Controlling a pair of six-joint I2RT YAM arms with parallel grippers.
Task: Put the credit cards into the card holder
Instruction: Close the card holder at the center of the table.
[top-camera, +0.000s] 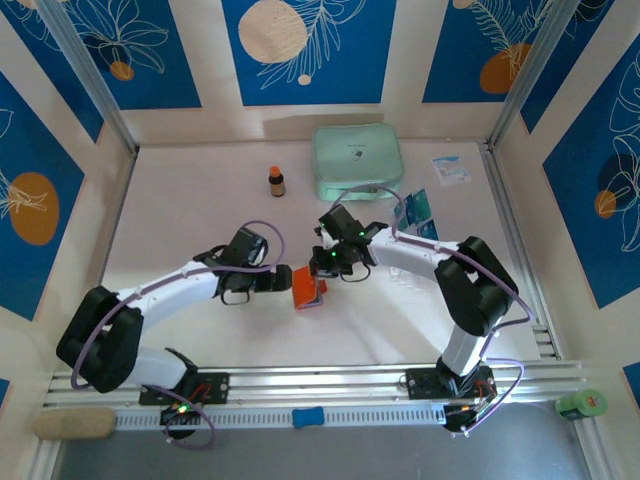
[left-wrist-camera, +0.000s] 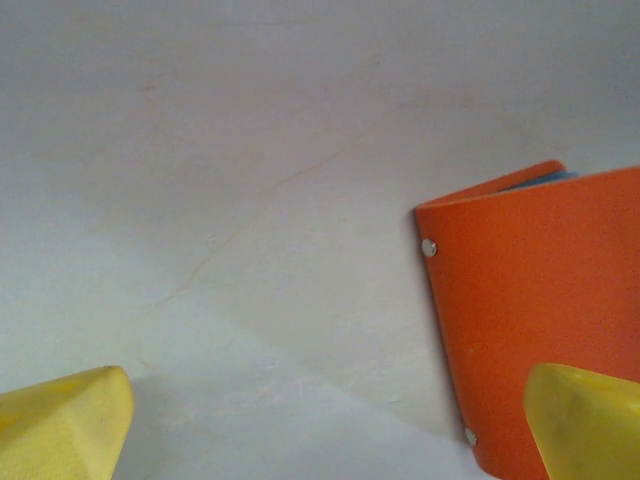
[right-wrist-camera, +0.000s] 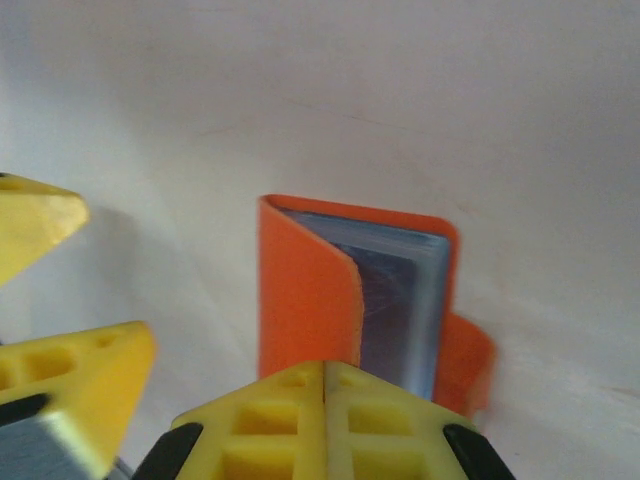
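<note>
The orange-red card holder (top-camera: 306, 287) stands part open on the white table between both grippers. In the right wrist view the card holder (right-wrist-camera: 305, 295) gapes, with bluish sleeves or cards (right-wrist-camera: 400, 290) inside. My right gripper (right-wrist-camera: 325, 415) is shut just above its far edge, with nothing visible between the fingers. My left gripper (left-wrist-camera: 325, 430) is open wide, and its right finger (left-wrist-camera: 585, 420) overlaps the holder's orange cover (left-wrist-camera: 540, 300). A blue edge (left-wrist-camera: 545, 180) peeks over the top of that cover. Loose teal-blue credit cards (top-camera: 416, 213) lie right of the green case.
A mint-green zip case (top-camera: 357, 160) sits at the back with a small brown bottle (top-camera: 277, 181) to its left. A white paper slip (top-camera: 450, 168) lies at the back right. A green object (top-camera: 582, 404) rests beyond the rail at the near right.
</note>
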